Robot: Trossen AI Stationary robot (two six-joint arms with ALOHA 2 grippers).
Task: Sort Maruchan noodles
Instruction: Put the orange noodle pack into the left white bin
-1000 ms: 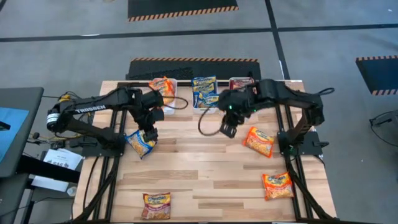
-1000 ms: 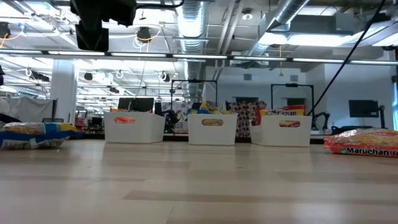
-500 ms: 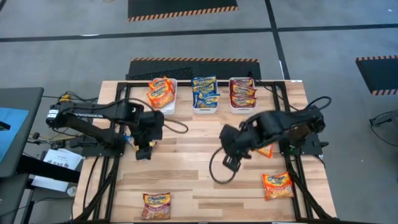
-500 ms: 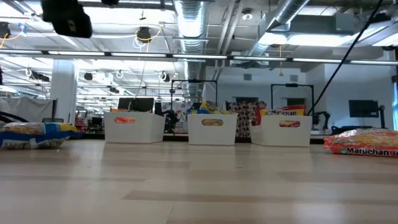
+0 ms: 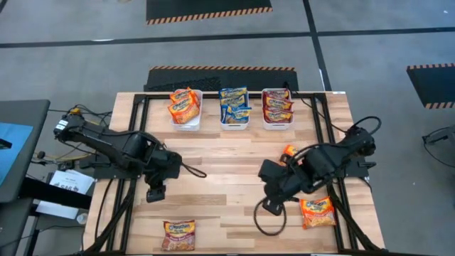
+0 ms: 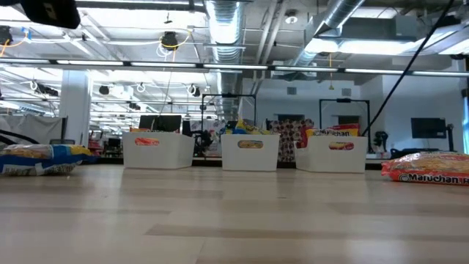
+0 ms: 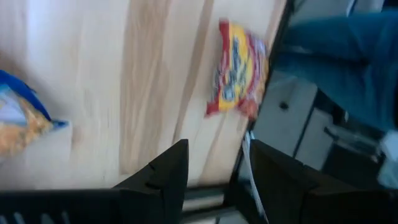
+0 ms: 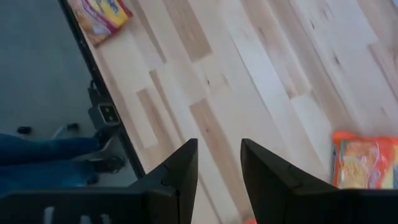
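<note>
Three white bins stand in a row at the far edge: orange packets (image 5: 184, 105), blue-and-yellow packets (image 5: 234, 104), dark red packets (image 5: 277, 106). Loose packets lie flat on the table: a dark red one (image 5: 179, 235) at the near edge, an orange one (image 5: 317, 212) near right, another orange one (image 5: 289, 151) partly under the right arm, and a blue-and-yellow one (image 6: 44, 158), which the left arm hides from above. My left gripper (image 5: 155, 193) hangs open above bare wood, left of centre. My right gripper (image 5: 272, 207) is open over bare wood, beside the near-right orange packet.
Bare wood lies between the two grippers and in front of the bins. The table's black frame rails (image 5: 134, 135) run along both sides. Cables loop from the right arm (image 5: 269, 224). Someone's legs in blue show beyond the near edge in the right wrist view (image 8: 43, 155).
Both arms have swung away from the bins toward the near edge. The right gripper went from just in front of the bins to the near right part of the table. The left gripper left the blue-and-yellow packet, which has stayed where it lay.
</note>
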